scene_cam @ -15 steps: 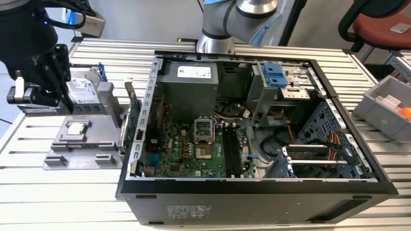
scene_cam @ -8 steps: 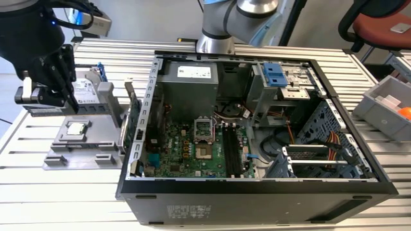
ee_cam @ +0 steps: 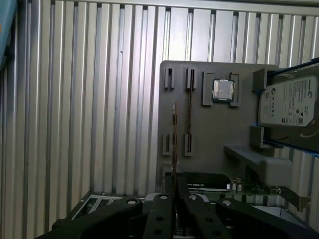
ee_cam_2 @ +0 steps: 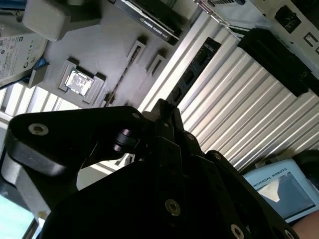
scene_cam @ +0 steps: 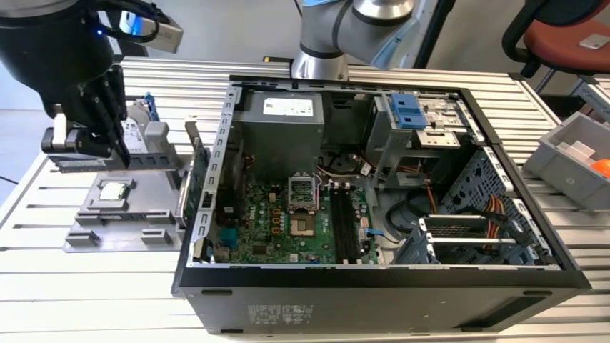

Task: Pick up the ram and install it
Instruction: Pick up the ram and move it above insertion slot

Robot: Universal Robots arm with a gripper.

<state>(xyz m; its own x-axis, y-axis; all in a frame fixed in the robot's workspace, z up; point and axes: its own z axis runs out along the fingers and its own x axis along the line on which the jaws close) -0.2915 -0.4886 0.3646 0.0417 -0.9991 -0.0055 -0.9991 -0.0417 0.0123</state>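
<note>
Ram | pinched edge-on in claw | above grey tray | ribbed table beside

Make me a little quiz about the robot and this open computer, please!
1. True or false: the computer case is open, so its motherboard shows.
2. In the first wrist view, what is clamped in the gripper? A) the ram B) a screwdriver C) a fan
3. Fill in: in the exterior view, the grey holder tray lies on the table at the exterior view's ____ of the case.
Key: 1 true; 2 A; 3 left.
</note>
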